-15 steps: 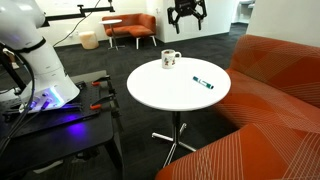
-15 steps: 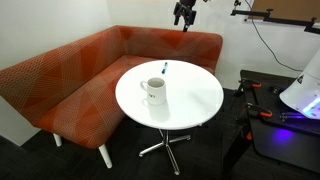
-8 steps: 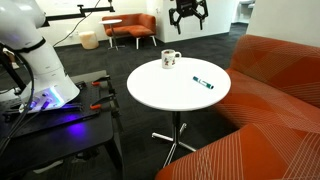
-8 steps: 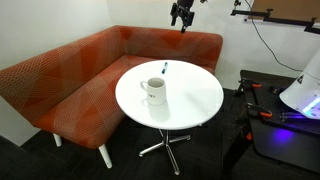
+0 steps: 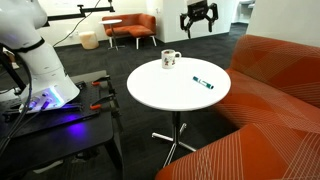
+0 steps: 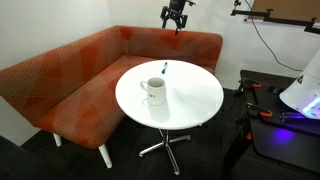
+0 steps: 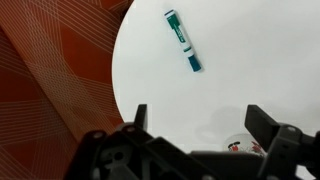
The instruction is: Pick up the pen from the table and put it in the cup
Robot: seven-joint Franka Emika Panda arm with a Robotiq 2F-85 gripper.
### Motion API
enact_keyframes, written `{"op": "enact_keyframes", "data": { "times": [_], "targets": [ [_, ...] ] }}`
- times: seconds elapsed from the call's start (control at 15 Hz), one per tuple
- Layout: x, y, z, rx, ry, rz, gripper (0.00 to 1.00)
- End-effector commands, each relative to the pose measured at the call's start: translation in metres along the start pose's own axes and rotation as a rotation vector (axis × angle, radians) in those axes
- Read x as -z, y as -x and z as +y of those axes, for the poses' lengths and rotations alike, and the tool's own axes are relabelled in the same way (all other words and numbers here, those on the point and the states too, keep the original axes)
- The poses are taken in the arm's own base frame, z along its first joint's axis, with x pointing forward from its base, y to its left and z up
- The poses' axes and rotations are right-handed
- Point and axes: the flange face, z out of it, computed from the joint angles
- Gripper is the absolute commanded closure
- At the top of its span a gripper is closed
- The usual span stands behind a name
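1. An orange sofa (image 6: 70,80) is wrapping around the left and far sides of the round white counter (image 6: 195,100) in an exterior view. In the opposite exterior view, this sofa (image 5: 285,95) is filling the right and near side.
2. A dark workbench (image 5: 60,125) carrying the white robot base (image 5: 35,50) is standing to the left of the counter (image 5: 165,92), and an orange armchair (image 5: 130,28) is sitting far behind.
3. The pen (image 5: 203,83) is lying flat on the counter, to the right of the cup (image 5: 170,60) and well apart from it, with bare tabletop all round.
4. In an exterior view, the cup (image 6: 153,91) is standing upright nearer the camera, and the pen (image 6: 165,68) is lying beyond it toward the sofa.
5. The pincer (image 5: 197,27) is hanging high above the far side of the counter, with its fingers spread wide, gripping nothing and touching nothing.
6. In the wrist view, the pincer (image 7: 200,120) is framing the counter (image 7: 260,60) between its parted fingers, and the pen (image 7: 183,41) is showing slantwise far below.
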Motion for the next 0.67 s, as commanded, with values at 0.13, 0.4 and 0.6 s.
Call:
{"op": "enact_keyframes", "data": {
  "times": [0.13, 0.4, 0.6],
  "targets": [
    [-0.037, 0.007, 0.029, 0.107, -0.081, -0.032, 0.00],
    [-0.066, 0.009, 0.032, 0.125, -0.123, -0.061, 0.00],
    [-0.089, 0.009, 0.033, 0.143, -0.135, -0.086, 0.00]
  ]
}}
